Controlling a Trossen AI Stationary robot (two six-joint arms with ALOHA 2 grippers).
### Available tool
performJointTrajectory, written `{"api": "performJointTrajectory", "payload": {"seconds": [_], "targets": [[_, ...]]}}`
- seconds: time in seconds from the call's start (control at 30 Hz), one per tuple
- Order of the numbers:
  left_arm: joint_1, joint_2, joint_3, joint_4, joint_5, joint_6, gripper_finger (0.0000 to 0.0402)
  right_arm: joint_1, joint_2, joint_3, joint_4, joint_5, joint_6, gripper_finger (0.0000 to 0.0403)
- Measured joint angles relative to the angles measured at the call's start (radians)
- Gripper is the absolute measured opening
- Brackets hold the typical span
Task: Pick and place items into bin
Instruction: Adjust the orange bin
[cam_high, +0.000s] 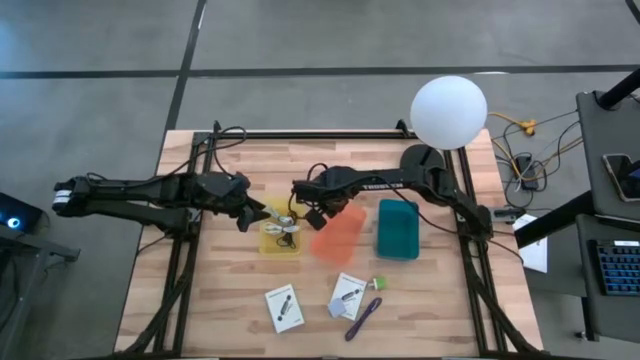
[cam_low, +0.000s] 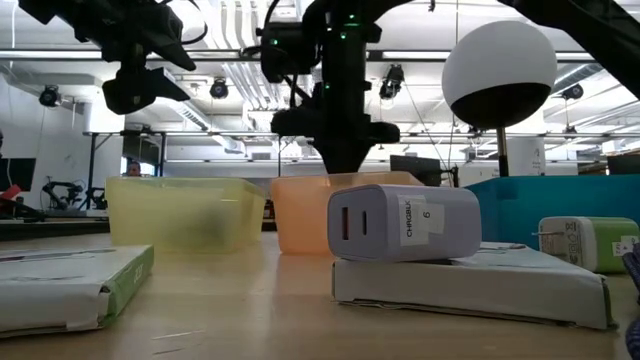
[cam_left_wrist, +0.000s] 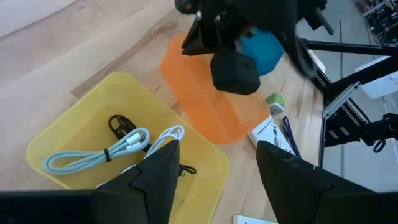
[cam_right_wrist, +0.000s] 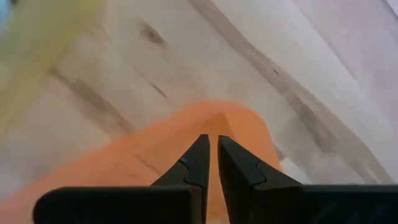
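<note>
A robotics lab in an open industrial hall. Exposed ceiling ducts (cam_low: 230, 40) and strip lights run overhead, a polished concrete floor (cam_high: 90, 110) surrounds the wooden table (cam_high: 230, 290), and equipment desks (cam_high: 610, 200) stand alongside.

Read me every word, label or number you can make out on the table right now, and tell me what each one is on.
"CHARGER", running up a white label on the white charger block in the low view.
"6", on the same label, beside that word.
Dark print on the two white cards: too small to read.
Print on the green-and-white box: too blurred to read.
Yellow bin, orange bin, teal bin: no text visible.
</note>
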Motion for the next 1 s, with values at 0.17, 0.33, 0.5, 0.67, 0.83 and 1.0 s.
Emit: {"api": "performJointTrajectory", "payload": {"seconds": [0.17,0.33,0.5,0.67,0.83,1.0], "targets": [[0.0,0.001,0.0,0.0,0.0,0.004,0.0198,0.042,-0.015,0.0,-0.017,0.001,-0.002,0.0022],[0.0,0.002,-0.001,0.0,0.0,0.008,0.0198,0.049,-0.014,-0.029,-0.04,0.068,-0.034,0.0022],[0.0,0.001,-0.001,0.0,0.0,0.008,0.0198,0.014,-0.013,-0.086,0.067,0.071,-0.043,0.0022],[0.0,0.002,-0.001,0.0,0.0,0.008,0.0198,-0.002,-0.013,-0.103,0.176,0.079,-0.1,0.0022],[0.0,0.0,-0.001,0.0,0.0,0.008,0.0198,0.011,-0.013,-0.087,0.191,0.108,-0.153,0.0022],[0.0,0.0,-0.004,0.0,0.0,0.009,0.0198,0.049,-0.02,-0.051,0.077,0.064,-0.104,0.0022]]}}
